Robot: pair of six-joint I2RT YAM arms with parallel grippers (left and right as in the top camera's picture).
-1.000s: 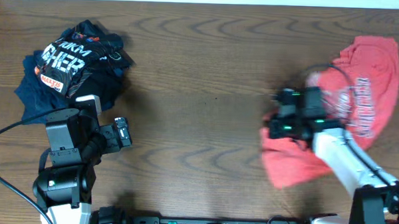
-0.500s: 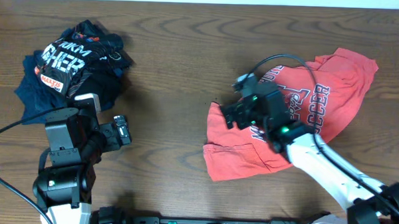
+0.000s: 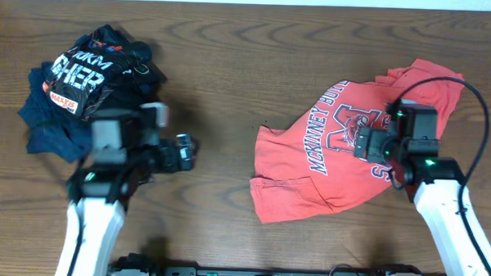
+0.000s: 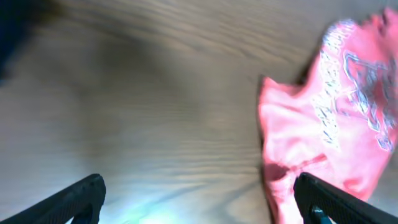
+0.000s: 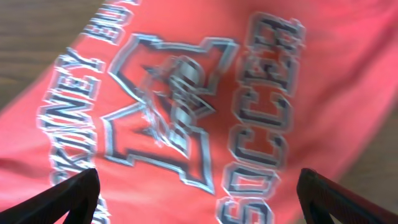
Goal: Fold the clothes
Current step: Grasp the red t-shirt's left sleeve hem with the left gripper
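Shirt (image 3: 331,161) lies on the table (image 3: 232,64) out at 3 o'clock from centre, print side up, rumpled and set on a slant. Navy-and-white lettering runs diagonally across it: a big M, "SOCCER" along the side toward 4 o'clock. The end toward 1 o'clock is bunched in folds. The corner at 7 o'clock is creased, with a flap doubled over. Right gripper (image 3: 368,148) sits over the print, near the 3 o'clock side of the M. Fingers are spread wide with nothing pinched between them, only the printed cloth beneath. Its wrist view is blurred, but the tips are clear of the fabric. Left gripper (image 3: 185,152) is at about 9 o'clock from centre, over bare wood and pointing toward 3 o'clock. Its fingers are also spread wide and empty, and it is well apart from the shirt's near edge. Its wrist view, also blurred, shows wood grain ahead and the shirt off at 3 o'clock. Dark pile (image 3: 88,83) of navy and black clothes sits heaped at 10 o'clock, just behind the left arm.
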